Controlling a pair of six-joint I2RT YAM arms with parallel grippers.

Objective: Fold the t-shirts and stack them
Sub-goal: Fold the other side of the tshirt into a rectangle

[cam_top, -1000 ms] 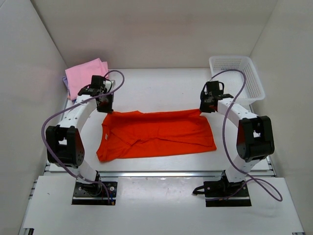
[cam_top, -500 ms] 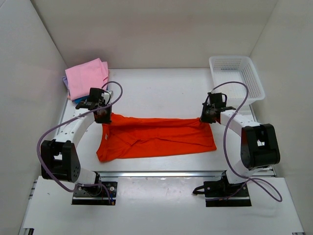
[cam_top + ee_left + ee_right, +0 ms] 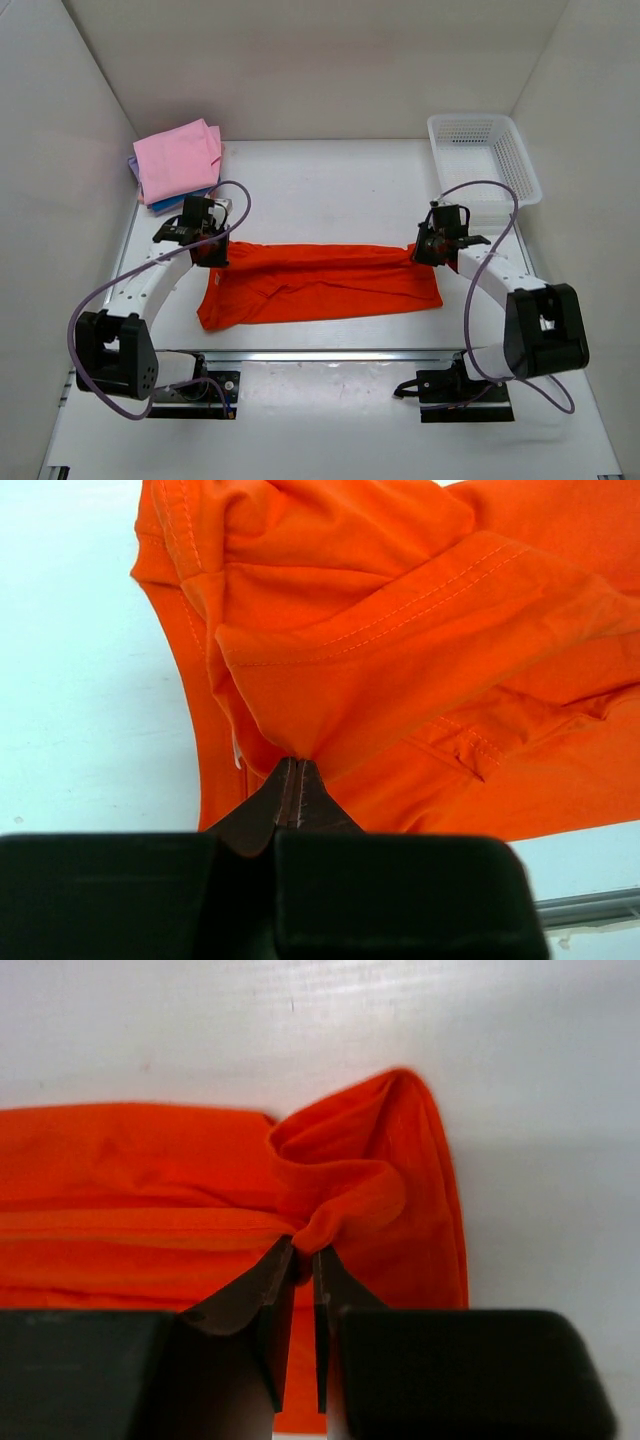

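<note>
Plain white walls (image 3: 300, 60) enclose a white table (image 3: 330, 190).

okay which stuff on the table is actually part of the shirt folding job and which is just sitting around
Part of the job:
- orange t-shirt, pinched at its far edge by the left gripper and right gripper
- folded stack, pink on top, blue and purple edges beneath

Just sitting there:
- white mesh basket

Robot lab test cell: plain white walls (image 3: 330, 60), white tabletop (image 3: 320, 180), bolted arm bases (image 3: 190, 390).
</note>
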